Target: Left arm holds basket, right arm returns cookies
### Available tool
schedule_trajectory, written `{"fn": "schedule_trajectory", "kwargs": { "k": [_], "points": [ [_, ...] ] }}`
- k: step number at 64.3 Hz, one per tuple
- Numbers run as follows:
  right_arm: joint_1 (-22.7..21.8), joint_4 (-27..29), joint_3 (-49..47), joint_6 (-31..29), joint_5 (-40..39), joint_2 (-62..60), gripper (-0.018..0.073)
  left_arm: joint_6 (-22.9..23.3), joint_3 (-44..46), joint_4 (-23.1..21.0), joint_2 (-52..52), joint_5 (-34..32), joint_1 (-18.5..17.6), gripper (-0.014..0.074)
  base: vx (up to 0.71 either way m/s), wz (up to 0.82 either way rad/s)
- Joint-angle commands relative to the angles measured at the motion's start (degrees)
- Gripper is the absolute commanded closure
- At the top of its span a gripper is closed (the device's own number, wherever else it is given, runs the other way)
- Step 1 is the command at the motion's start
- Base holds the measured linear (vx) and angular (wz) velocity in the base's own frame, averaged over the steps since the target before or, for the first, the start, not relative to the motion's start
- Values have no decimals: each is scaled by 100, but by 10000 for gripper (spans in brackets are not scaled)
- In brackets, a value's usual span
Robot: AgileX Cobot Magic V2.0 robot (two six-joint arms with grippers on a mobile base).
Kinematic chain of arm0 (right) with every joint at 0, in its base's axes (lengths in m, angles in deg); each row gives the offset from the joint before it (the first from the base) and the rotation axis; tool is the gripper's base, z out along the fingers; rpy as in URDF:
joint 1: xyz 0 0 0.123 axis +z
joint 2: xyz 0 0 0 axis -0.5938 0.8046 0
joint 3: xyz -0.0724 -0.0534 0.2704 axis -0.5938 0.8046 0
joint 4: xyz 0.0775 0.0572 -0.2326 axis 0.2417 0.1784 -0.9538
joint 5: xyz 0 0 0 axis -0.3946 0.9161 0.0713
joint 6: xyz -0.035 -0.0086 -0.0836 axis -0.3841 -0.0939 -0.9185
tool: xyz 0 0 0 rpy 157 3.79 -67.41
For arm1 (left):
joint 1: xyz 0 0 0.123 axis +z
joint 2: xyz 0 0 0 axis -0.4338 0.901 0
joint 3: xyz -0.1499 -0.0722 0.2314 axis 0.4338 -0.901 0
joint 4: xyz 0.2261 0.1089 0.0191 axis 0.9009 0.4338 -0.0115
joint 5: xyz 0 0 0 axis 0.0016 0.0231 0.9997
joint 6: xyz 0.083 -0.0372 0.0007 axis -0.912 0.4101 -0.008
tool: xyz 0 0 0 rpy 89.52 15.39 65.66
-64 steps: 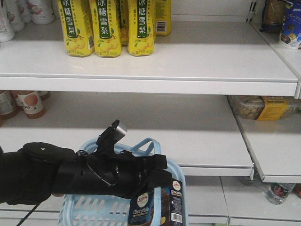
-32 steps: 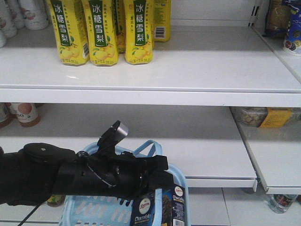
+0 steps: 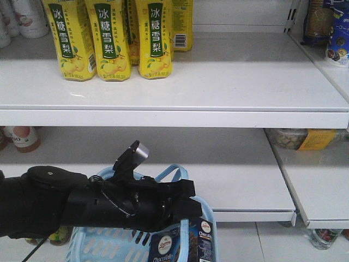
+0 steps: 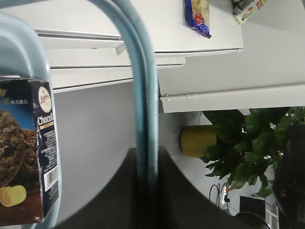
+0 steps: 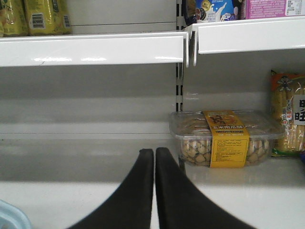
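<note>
Clamping the basket point(image 3: 98, 243) handle, left claw point(image 4: 147, 160) grips it; cookies point(image 3: 180, 246) stand inside; right claw point(image 5: 154, 152) pressed together, facing shelf point(image 5: 71, 191).

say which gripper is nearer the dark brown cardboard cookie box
Left. The left gripper clamps the light blue plastic basket's handle beside the cookie box; the right gripper faces the shelf, box outside its view.

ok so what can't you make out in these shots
Front view: the cookies are cut off by the bottom edge.
Front view: the left arm covers much of the basket.
Left wrist view: the left gripper on the basket's handle is a dark blur.
</note>
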Motion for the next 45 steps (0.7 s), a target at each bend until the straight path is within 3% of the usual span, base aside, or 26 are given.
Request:
{"fn": "schedule_trajectory", "kwargs": {
  "k": [1, 45],
  "points": [
    [-30, -3, 9, -5, -437, -67, 567, -148, 181, -397, -241, 186, 0, 603, 0, 1],
    [-30, -3, 9, -5, -437, -67, 567, -148, 181, -397, -241, 191, 0, 603, 0, 0]
  ]
}}
